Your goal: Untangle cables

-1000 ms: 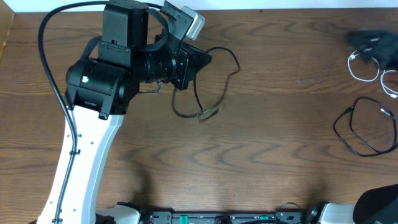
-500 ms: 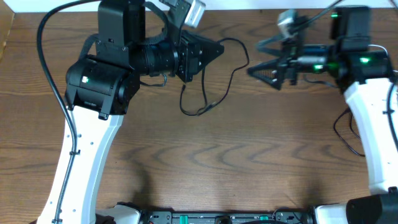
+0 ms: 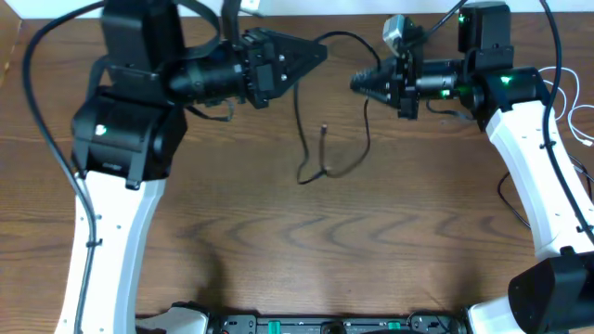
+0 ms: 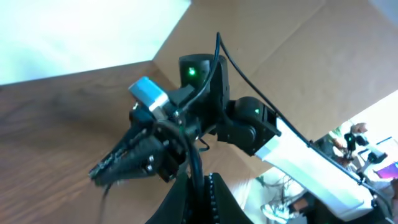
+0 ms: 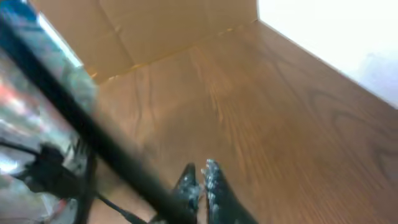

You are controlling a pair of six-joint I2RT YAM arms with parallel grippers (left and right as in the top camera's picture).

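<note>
Left gripper [image 3: 320, 49]: fingers pinched on a black cable [image 3: 368, 134], whose slack hangs in a loose loop over mid-table [image 3: 278, 250]. Right gripper [image 3: 356, 83]: fingers together, apparently nipping the same cable further along. Far right, a white cable [image 3: 583, 125] lies well apart. One cord looks separated; straightening it and sorting the others remain.

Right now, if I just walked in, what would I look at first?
You would see the two robot arms pointing at each other, almost nose to nose, at the far side of the table. The left gripper and the right gripper each look pinched shut on the same thin black cable. It droops between them in a long loop above the wood.
</note>
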